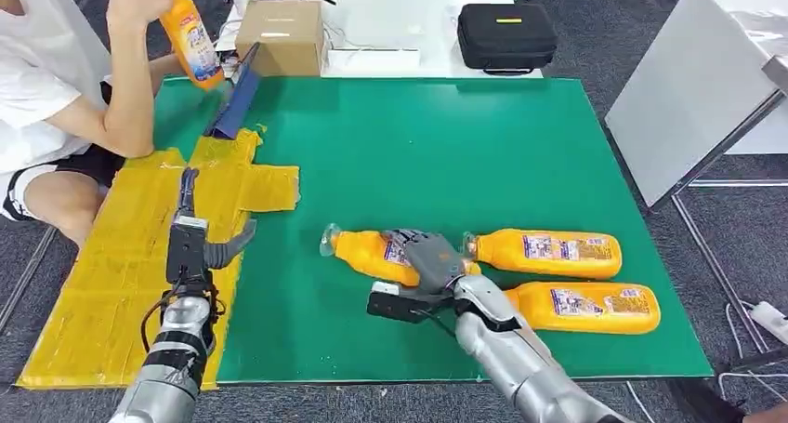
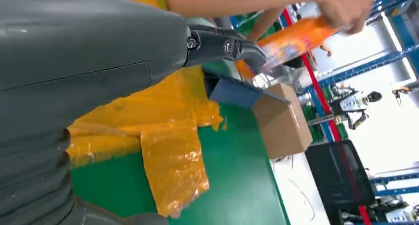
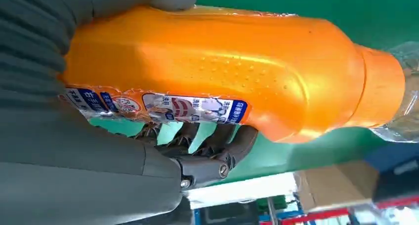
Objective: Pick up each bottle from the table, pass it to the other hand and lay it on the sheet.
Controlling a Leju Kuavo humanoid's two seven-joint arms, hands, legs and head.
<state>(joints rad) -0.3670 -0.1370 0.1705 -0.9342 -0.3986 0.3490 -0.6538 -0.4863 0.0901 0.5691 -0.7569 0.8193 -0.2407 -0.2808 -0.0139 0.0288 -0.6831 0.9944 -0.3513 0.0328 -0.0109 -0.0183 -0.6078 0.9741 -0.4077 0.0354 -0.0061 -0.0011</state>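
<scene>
Gripping orange plastic bottle point(image 1: 376, 255) lying on green mat point(image 1: 418, 153), right hand point(image 1: 429, 258) wrapped around body. Left hand point(image 1: 191, 237) empty, fingers apart, over yellow sheet point(image 1: 102, 284). Next likely: lift, carry toward left hand for handover.

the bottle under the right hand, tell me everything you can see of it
The bottle is glossy orange plastic with a blue, white and red label band around its body, a narrower neck and clear wrap over the cap end. It lies on its side on the green mat, cap toward the yellow sheet. The right hand grips its body, thumb on one side and fingers curled around the other.
</scene>
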